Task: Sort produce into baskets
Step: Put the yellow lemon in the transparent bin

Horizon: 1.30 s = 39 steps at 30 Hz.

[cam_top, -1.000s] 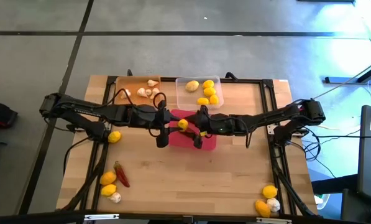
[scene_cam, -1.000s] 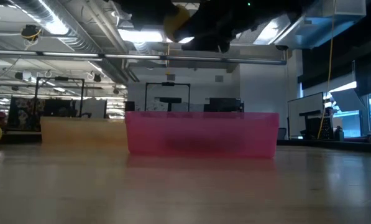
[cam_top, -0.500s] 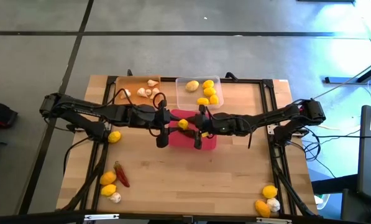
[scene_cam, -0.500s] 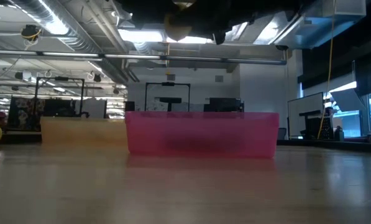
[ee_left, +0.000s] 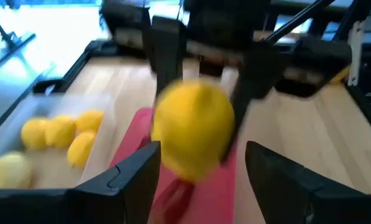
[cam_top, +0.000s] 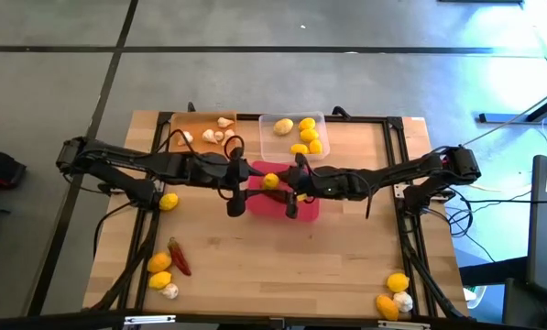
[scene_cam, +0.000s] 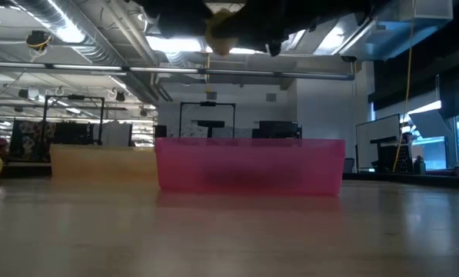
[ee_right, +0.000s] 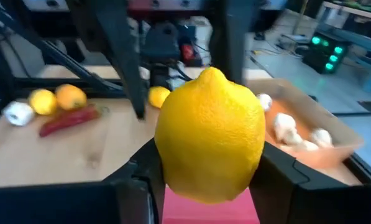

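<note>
My right claw point(cam_top: 284, 184) is positioned above the pink tray point(cam_top: 302, 208) at mid-table and is clenched on a lemon point(cam_top: 270, 181). In my right wrist view the lemon point(ee_right: 210, 135) sits between my two fingers point(ee_right: 149, 171), in contact with both. My left claw point(cam_top: 247, 186) is positioned just beside the lemon, opposite the right claw. In my left wrist view its fingers point(ee_left: 133, 172) stand apart on either side of the lemon point(ee_left: 193, 132) with a visible gap; this claw is released.

In the low view the lemon point(scene_cam: 222, 32) hangs high above the pink tray point(scene_cam: 250, 164), clear of its rim.

Tray locations, far edge of table:
- Orange tray point(cam_top: 177, 121): contains garlic bulbs point(cam_top: 217, 135).
- Clear tray point(cam_top: 268, 120): contains lemons point(cam_top: 307, 136).

Unsorted produce on the table:
- One lemon point(cam_top: 169, 202) beside my left arm.
- Near left corner: a chili point(cam_top: 179, 257), two lemons point(cam_top: 159, 271) and a garlic bulb point(cam_top: 169, 291), close together.
- Near right corner: two lemons point(cam_top: 393, 293) and a garlic bulb point(cam_top: 403, 301), touching.
</note>
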Tool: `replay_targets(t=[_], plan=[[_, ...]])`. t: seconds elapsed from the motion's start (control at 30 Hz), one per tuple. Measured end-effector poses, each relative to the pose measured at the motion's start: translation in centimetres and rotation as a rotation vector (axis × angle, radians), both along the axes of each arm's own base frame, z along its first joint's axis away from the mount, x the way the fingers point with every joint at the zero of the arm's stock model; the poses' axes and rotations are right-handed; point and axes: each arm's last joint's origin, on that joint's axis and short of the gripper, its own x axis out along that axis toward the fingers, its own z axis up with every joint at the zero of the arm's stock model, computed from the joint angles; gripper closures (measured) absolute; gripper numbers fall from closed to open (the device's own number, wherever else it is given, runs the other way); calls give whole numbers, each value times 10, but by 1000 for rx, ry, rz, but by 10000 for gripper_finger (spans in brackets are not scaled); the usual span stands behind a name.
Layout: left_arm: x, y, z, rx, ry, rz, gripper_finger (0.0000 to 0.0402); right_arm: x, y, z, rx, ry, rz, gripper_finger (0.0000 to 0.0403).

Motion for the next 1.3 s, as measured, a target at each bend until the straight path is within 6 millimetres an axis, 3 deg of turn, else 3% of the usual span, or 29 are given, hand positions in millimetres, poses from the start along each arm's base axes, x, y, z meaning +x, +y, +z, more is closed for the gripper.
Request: replay_targets(t=[0.17,0.33,0.63,0.87,1.0,1.3], plan=[[-11,2,-11,17,138,99,169,-6,-10,15,-36,84,-107,239],[-16,-5,-39,30,195,112,172,-9,-30,32,-59,224,-188,238],[-21,-10,-76,4,100,101,173,-20,-88,32,-15,385,-300,238],[-23,-7,-83,-5,71,116,174,-21,-146,7,94,457,-341,237],[-22,-5,-83,-5,72,123,174,-22,-176,-17,159,515,-367,237],[-23,-5,-83,-2,75,122,174,-21,-226,-70,294,571,-456,237]])
